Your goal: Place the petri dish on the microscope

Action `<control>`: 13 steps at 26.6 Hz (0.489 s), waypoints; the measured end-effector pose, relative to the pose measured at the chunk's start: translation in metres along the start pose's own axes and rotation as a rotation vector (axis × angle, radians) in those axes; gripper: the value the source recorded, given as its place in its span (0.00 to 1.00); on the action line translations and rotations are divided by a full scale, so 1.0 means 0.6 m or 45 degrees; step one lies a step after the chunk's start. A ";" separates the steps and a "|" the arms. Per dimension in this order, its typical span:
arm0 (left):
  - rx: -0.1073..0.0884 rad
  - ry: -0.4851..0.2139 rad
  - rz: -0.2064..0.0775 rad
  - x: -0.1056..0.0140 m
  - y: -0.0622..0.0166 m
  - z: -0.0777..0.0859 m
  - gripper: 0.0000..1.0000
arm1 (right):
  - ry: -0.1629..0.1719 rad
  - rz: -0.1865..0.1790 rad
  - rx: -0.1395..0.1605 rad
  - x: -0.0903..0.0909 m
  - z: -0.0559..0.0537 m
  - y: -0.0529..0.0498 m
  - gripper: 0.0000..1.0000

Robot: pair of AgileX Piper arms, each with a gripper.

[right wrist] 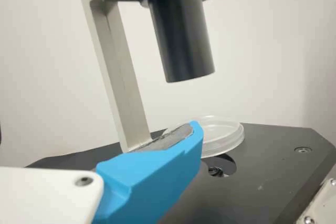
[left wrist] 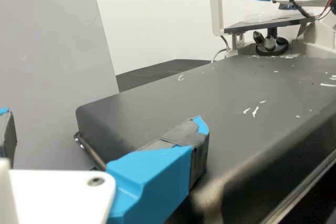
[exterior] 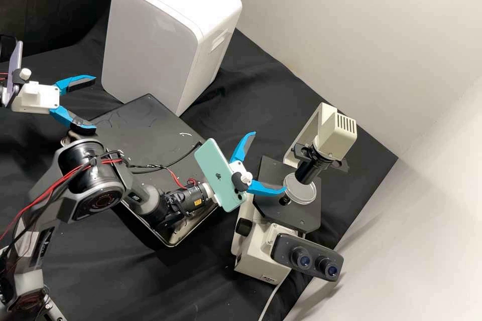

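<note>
Over on the right of the black-draped table (exterior: pixel 281 85), the clear petri dish (exterior: pixel 301 191) lies flat on the black stage (exterior: pixel 296 213) of the cream-coloured microscope (exterior: pixel 256 248), right under the dark condenser tube (exterior: pixel 307 170) that hangs from the lamp housing (exterior: pixel 335 133). In the right wrist view the dish (right wrist: pixel 218 132) sits on the stage beside a round hole (right wrist: pixel 221 167), with the tube (right wrist: pixel 182 30) above it and apart from it.

The right gripper (exterior: pixel 267 163) is at the left side of the stage with its fingers spread wide and holding nothing. One blue finger (exterior: pixel 243 144) points up and away. The other (exterior: pixel 268 188) lies low over the stage, its tip just beside the dish's left rim; whether it touches the rim cannot be told.

The left gripper (exterior: pixel 94 103) is well apart from the microscope, at the far left corner of a flat black box (exterior: pixel 145 128) that stands in front of a tall white appliance (exterior: pixel 168 35). Its fingers are also spread and grip nothing. From its wrist view, one finger (left wrist: pixel 173 156) is at the box's rounded corner, the other (left wrist: pixel 5 132) off to the side.

The microscope's two eyepieces (exterior: pixel 314 261) face the near right.
</note>
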 end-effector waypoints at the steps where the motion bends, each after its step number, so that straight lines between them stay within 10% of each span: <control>1: 0.002 -0.005 -0.004 0.000 0.000 0.001 1.00 | 0.006 0.004 0.003 -0.002 -0.004 0.002 1.00; 13: 0.002 -0.008 0.002 -0.007 0.004 0.001 1.00 | 0.026 0.011 0.004 -0.013 -0.018 0.009 1.00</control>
